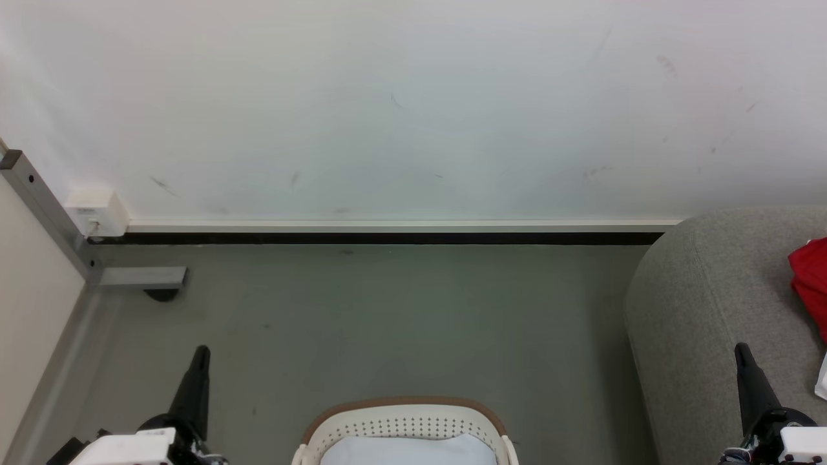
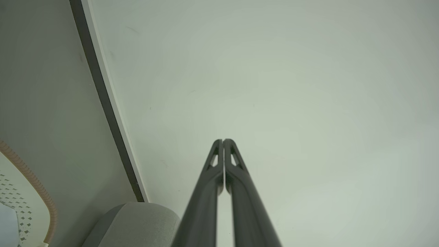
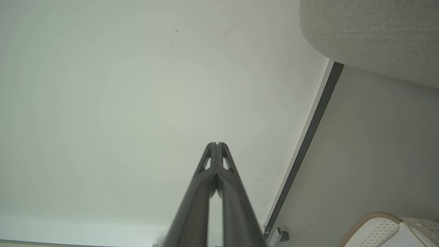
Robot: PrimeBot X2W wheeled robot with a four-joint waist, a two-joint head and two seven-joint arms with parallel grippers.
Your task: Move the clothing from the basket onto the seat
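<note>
L gripper (image 2: 223,140) was fully closed, fingers pressed tip to tip, nothing btwn them. It sat low on the L side, pointing toward the wall (image 1: 413,97). R gripper (image 3: 217,144) was the same: jaws together, empty, low on the R side, just beside the seat (image 1: 711,290). The basket (image 1: 404,402) stood on the floor (image 1: 387,323) btwn the two arms, close to the robot, w/ its far rim and a pale bluish-white mass (image 1: 407,450) inside it in view. Couldn't tell if that mass was a garment or a liner. Some red clothing (image 1: 811,274) already lay on the seat, at the far R edge.

Judgement: prob. btwn picks; next step = reach into the basket. To do it well:
- Open the jaws wide before descending, not inside the basket.
- Come down from above, inside the rim, so the fingers don't snag the holes.
- Pinch a top fold, not a deep bunch.
- Lift till the fabric clears the rim, else the basket may tip or drag.
- R arm looked the better pick, being nearer the seat.
- Drop beside the red piece, well onto the cushion, not at its rounded edge.
</note>
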